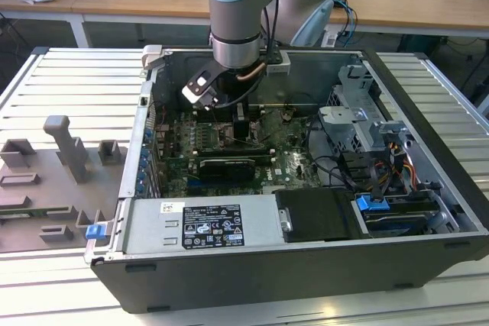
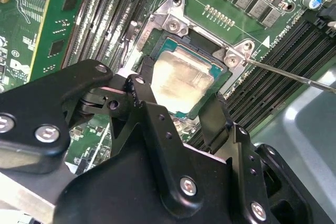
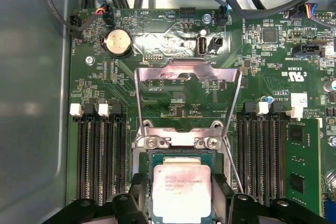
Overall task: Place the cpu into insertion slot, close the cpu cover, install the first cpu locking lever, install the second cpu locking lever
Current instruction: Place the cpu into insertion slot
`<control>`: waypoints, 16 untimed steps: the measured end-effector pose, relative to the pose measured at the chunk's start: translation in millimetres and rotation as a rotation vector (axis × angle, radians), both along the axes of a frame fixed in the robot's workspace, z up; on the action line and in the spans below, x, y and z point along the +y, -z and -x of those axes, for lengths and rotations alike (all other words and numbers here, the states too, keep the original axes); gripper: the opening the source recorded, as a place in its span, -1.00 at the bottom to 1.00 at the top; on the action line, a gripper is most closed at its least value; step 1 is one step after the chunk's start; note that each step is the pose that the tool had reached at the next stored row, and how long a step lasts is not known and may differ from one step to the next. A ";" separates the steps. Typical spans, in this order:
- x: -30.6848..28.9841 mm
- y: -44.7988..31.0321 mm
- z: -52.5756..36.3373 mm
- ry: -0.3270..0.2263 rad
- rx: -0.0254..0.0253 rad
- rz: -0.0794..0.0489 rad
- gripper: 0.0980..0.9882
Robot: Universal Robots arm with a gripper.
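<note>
Slatted metal table (image 1: 69, 74) carries an open computer case (image 1: 252, 288); inside, the gripper (image 2: 179, 94) straddles the cpu (image 2: 181, 80) with open jaws, the chip lying in the insertion slot (image 2: 173, 24) on the green circuit board (image 3: 173, 40), the cpu cover (image 3: 188, 72) swung open

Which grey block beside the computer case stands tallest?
The T-shaped post on the fixture plate, at the exterior view's left of the case; the other grey blocks around it are low.
</note>
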State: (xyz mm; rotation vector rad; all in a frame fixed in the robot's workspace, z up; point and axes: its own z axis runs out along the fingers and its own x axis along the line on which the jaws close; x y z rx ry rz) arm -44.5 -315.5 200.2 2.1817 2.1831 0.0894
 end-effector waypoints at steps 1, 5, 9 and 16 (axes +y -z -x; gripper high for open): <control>-0.9 0.0 0.0 0.000 -0.0001 0.000 0.16; -2.5 0.0 -0.6 0.005 -0.0001 0.000 0.16; -2.6 -0.1 -1.2 0.013 0.0000 0.000 0.16; -2.6 -7.9 -1.3 0.013 0.0001 0.000 -0.02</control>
